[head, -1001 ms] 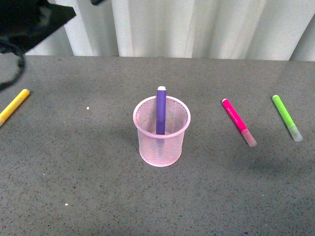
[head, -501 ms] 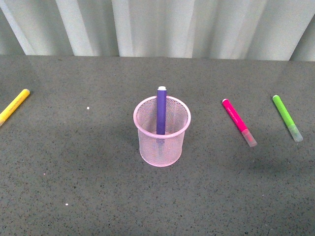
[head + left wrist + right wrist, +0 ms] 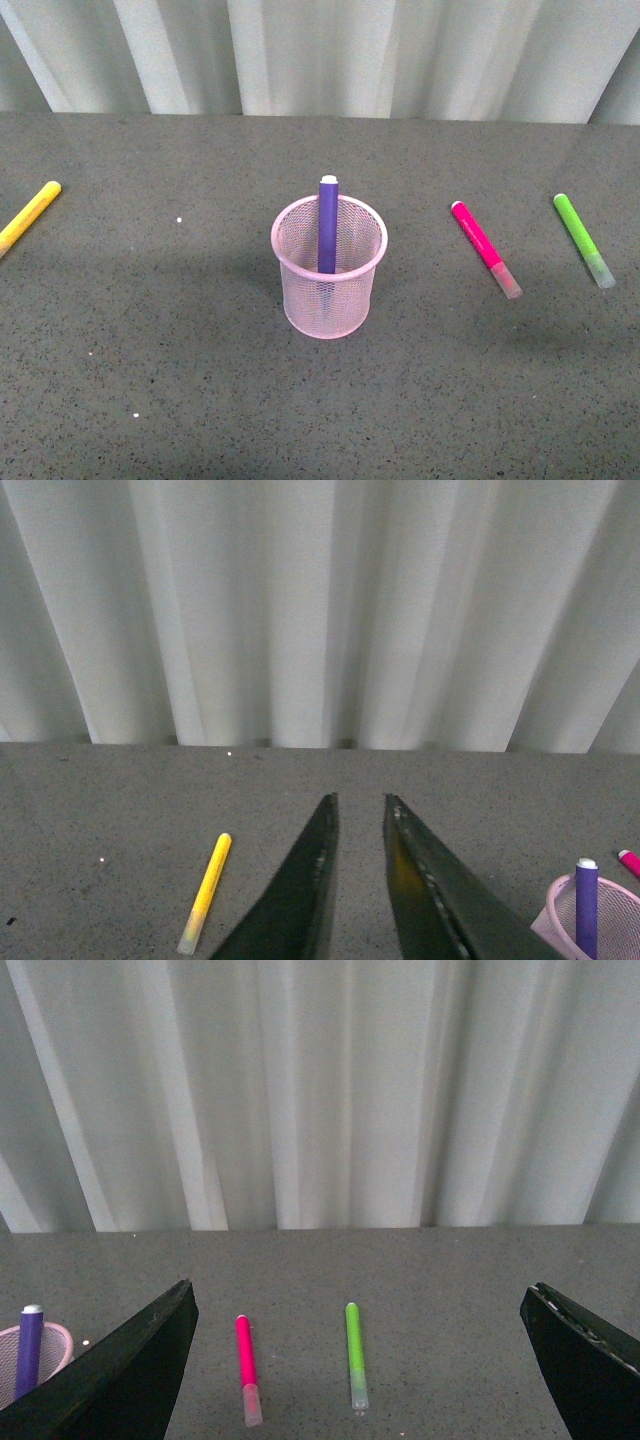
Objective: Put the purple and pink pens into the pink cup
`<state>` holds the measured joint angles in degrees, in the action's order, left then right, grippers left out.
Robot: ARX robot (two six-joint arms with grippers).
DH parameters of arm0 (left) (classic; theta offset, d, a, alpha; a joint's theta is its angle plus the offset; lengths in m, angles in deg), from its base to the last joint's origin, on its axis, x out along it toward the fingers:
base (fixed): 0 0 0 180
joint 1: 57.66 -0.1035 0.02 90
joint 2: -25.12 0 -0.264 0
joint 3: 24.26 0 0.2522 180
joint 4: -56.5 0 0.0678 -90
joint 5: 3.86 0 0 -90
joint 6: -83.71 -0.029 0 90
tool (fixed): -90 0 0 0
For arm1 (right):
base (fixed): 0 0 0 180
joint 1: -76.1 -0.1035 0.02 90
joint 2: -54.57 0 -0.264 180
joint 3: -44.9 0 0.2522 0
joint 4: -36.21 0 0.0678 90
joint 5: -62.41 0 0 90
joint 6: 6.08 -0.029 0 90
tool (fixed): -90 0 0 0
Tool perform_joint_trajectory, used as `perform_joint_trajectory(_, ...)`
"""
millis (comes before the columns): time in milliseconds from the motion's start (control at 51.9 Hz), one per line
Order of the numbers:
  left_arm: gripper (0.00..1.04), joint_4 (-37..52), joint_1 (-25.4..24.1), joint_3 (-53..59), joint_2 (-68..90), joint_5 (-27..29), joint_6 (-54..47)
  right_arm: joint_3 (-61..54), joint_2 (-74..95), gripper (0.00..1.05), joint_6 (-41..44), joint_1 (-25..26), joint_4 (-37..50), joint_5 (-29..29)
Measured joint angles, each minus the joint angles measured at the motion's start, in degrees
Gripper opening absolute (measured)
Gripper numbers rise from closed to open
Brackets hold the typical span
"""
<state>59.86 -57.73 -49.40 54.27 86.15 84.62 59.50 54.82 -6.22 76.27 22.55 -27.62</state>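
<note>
The pink cup (image 3: 330,290) stands upright in the middle of the grey table, with the purple pen (image 3: 327,222) standing inside it and poking above the rim. To its right the pink pen (image 3: 484,247) lies flat on the table, clear cap toward me. Neither arm shows in the front view. In the left wrist view my left gripper (image 3: 360,800) is nearly closed and empty above the table, with the cup (image 3: 590,915) and purple pen (image 3: 586,900) off to one side. My right gripper (image 3: 360,1295) is wide open and empty, with the pink pen (image 3: 245,1360) lying ahead between its fingers.
A light green pen (image 3: 583,238) lies right of the pink pen, also seen as the green pen (image 3: 354,1352) in the right wrist view. A yellow pen (image 3: 28,215) lies at the table's far left edge. A white curtain (image 3: 330,50) hangs behind the table.
A dark arm that filled the top-left corner of the front view one second ago has gone out of view. The cup and pens have not moved.
</note>
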Motion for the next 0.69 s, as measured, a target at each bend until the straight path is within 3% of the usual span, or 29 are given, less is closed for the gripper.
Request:
perform_joint_trajectory(39,0.03,0.1,0.0,1.0,-1.2,0.0,0.0,0.0,0.0,0.98,0.0,0.0,0.0,0.0)
perform_joint_trajectory(693,0.04,-5.4,0.0,9.2,-15.2,0.0,-0.5,0.0,0.0,0.98,0.0,0.0,0.0,0.0)
